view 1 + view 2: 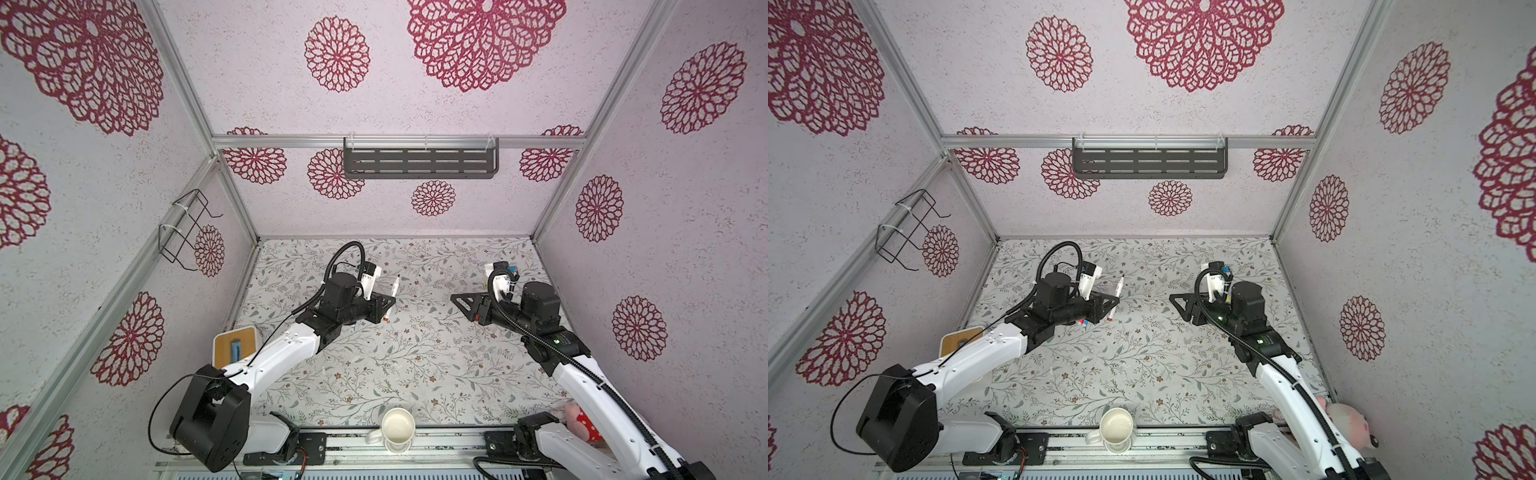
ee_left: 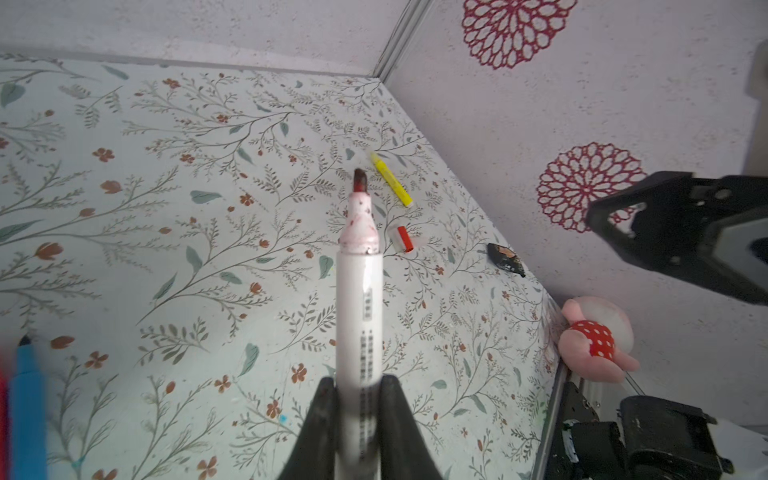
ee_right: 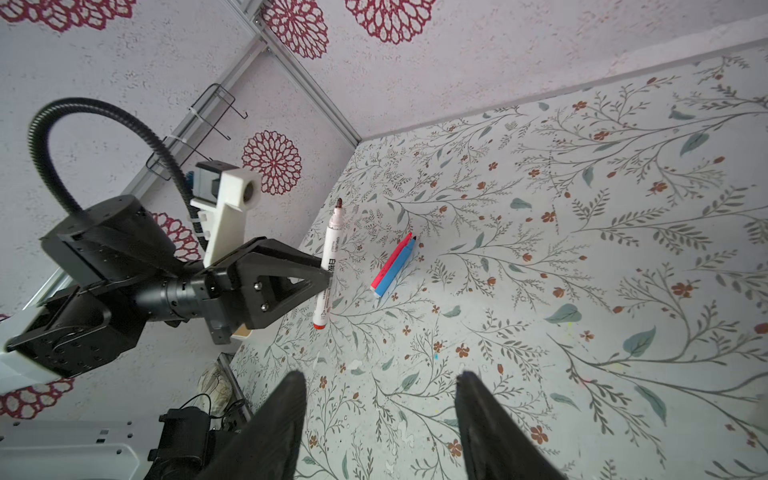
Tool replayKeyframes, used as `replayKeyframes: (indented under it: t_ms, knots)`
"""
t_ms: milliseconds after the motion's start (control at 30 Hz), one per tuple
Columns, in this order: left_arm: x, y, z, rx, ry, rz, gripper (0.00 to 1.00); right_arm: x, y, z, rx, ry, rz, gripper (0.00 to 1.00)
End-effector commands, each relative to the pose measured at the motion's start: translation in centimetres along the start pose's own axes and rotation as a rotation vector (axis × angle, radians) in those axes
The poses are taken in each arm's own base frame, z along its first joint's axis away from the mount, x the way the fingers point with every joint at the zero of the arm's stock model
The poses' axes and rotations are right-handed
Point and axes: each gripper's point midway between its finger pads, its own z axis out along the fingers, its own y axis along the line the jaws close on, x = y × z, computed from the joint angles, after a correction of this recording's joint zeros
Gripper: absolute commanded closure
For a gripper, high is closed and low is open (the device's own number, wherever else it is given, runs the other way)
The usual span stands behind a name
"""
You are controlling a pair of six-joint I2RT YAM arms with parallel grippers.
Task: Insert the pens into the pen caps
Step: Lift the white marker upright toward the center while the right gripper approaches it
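Observation:
My left gripper [image 2: 359, 386] is shut on the barrel of an uncapped white-and-red pen [image 2: 359, 291] and holds it above the table, dark red tip pointing away; both top views show it [image 1: 392, 293] [image 1: 1118, 291]. A yellow pen [image 2: 392, 180] and a red pen cap [image 2: 404, 239] lie on the floral table near the right wall. A pink pen [image 3: 390, 262] and a blue pen [image 3: 399, 269] lie side by side under the left arm. My right gripper [image 3: 380, 382] stands open and empty, apart from the held pen and facing it [image 1: 454, 297].
A white mug [image 1: 398, 428] stands at the front edge. A wood-topped white block [image 1: 235, 347] sits front left. A pink plush toy [image 2: 594, 338] lies front right, and a small dark object [image 2: 505, 258] lies by the right wall. A black shelf [image 1: 419, 162] hangs on the back wall.

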Motion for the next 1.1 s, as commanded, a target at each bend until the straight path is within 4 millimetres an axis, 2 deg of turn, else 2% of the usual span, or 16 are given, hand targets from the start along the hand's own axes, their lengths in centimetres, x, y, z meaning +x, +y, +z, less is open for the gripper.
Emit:
replayKeyframes:
  t_ms: [0, 133, 400, 1067]
  knots:
    - [-1.3, -1.6, -0.6, 0.058, -0.066, 0.01, 0.92, -0.8, 2.2, 0.7, -0.081, -0.021, -0.032, 0.39]
    - [-1.6, -3.0, -0.7, 0.099, -0.081, 0.008, 0.92, -0.6, 3.5, 1.7, -0.124, -0.007, -0.041, 0.39]
    - [-1.6, -4.5, -0.7, 0.126, -0.092, 0.019, 0.92, -0.5, 5.9, 3.6, -0.198, 0.016, -0.06, 0.38]
    - [-1.3, -7.7, -1.4, 0.192, -0.123, 0.037, 0.93, -1.1, 8.1, 6.0, -0.248, 0.04, -0.086, 0.37]
